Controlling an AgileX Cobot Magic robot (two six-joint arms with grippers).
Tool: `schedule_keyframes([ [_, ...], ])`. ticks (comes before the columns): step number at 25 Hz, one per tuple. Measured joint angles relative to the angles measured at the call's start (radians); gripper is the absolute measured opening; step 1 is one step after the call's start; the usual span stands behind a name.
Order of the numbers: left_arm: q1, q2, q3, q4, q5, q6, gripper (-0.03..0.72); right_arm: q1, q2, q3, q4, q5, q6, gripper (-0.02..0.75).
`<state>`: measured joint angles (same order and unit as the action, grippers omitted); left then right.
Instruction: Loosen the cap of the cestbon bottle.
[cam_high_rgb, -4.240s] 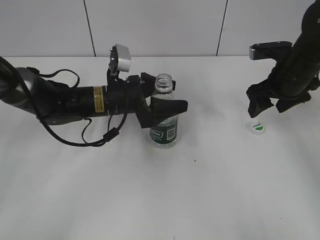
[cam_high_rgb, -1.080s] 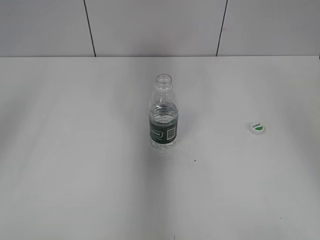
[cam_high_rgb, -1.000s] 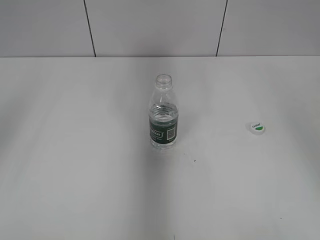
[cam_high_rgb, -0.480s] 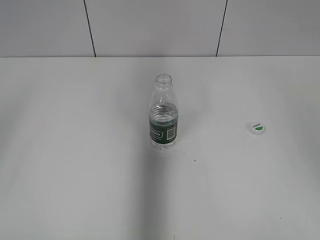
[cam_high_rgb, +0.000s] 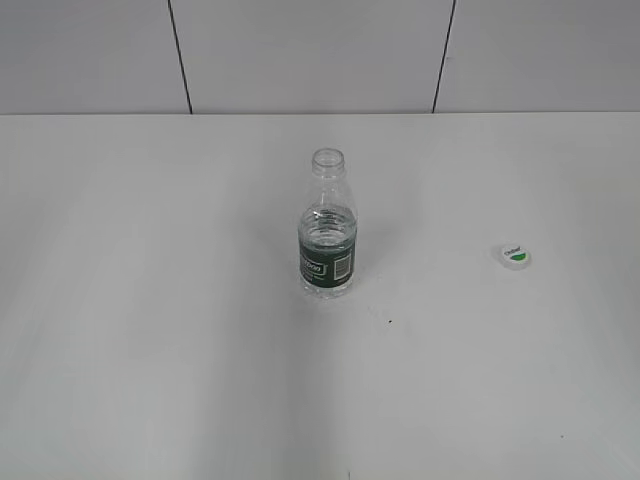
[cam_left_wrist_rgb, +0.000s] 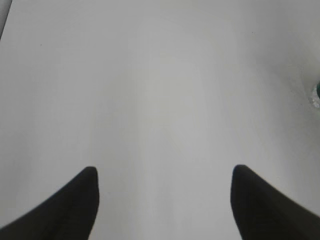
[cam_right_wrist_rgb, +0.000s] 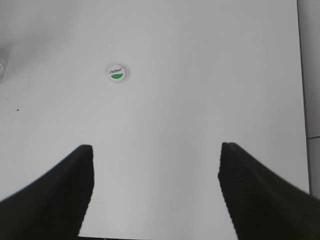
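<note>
The cestbon bottle (cam_high_rgb: 328, 228) stands upright mid-table with its neck open and no cap on it. A sliver of it shows at the right edge of the left wrist view (cam_left_wrist_rgb: 316, 94). The cap (cam_high_rgb: 516, 256) lies flat on the table to the bottle's right, green patch up, and shows in the right wrist view (cam_right_wrist_rgb: 116, 72). Neither arm appears in the exterior view. My left gripper (cam_left_wrist_rgb: 165, 172) is open and empty over bare table. My right gripper (cam_right_wrist_rgb: 156, 149) is open and empty, well short of the cap.
The white table (cam_high_rgb: 150, 350) meets a panelled grey wall (cam_high_rgb: 300, 50) at the back. The table's right edge and a floor strip show in the right wrist view (cam_right_wrist_rgb: 306, 100). A tiny dark speck (cam_high_rgb: 390, 321) lies near the bottle.
About four seconds ago the left gripper was open at the bottle and the right gripper hung over the cap. Both arms have since left the exterior view. Neither the bottle nor the cap moved in the last second.
</note>
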<state>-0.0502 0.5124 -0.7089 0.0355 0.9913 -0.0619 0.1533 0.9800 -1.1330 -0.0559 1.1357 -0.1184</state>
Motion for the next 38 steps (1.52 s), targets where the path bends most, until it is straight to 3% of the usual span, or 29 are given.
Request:
schedule_keyframes([
  [13, 0.000, -0.424, 0.156, -0.025, 0.037, 0.005, 0.470, 0.000, -0.301, 0.260, 0.000, -0.034, 0.000, 0.594],
  [25, 0.000, -0.517, 0.189, -0.024, 0.073, 0.007, 0.455, 0.000, -0.725, 0.430, 0.001, -0.009, 0.000, 0.594],
  [38, 0.000, -0.520, 0.189, -0.023, 0.077, 0.007, 0.380, 0.000, -0.987, 0.444, 0.030, 0.015, -0.019, 0.594],
])
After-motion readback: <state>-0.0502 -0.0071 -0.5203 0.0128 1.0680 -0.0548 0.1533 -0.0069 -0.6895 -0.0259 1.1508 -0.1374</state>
